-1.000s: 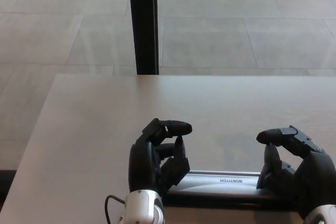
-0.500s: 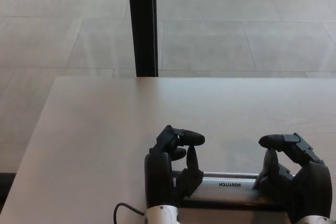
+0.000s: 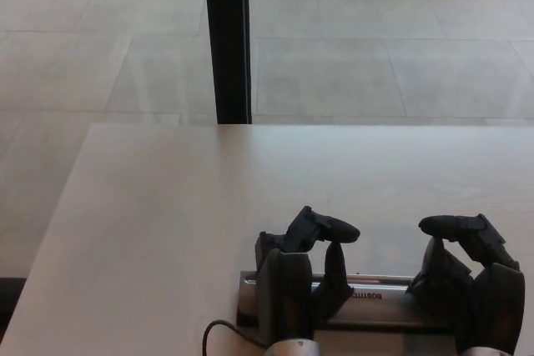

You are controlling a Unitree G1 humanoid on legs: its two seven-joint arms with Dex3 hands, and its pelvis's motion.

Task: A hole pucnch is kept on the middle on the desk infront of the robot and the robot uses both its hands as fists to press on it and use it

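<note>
At the bottom edge of the head view, a thin dark cable loops beside the left wrist, whose pale cuff is cut off by the frame. The black three-fingered left hand stands curled over the left end of the long silver and black metal hole punch; its thumb and two thick fingers are bent inward with only narrow gaps, gripping nothing, and it covers that part of the punch. Whether its underside actually presses on the lever cannot be told from here. The black right hand is curled the same way at the punch's right end, fingers bent close together and holding nothing, its lower part cut off by the frame and its contact with the punch hidden.

The punch lies crosswise near the front edge of the pale matte desk, right of centre before the robot. Only its middle strip shows between the hands, with small printed lettering that reads BOSTITCH upside down; both ends are hidden.

Beyond the desk's far edge, a black vertical post rises out of frame, and grey stone floor tiles lie behind it.
</note>
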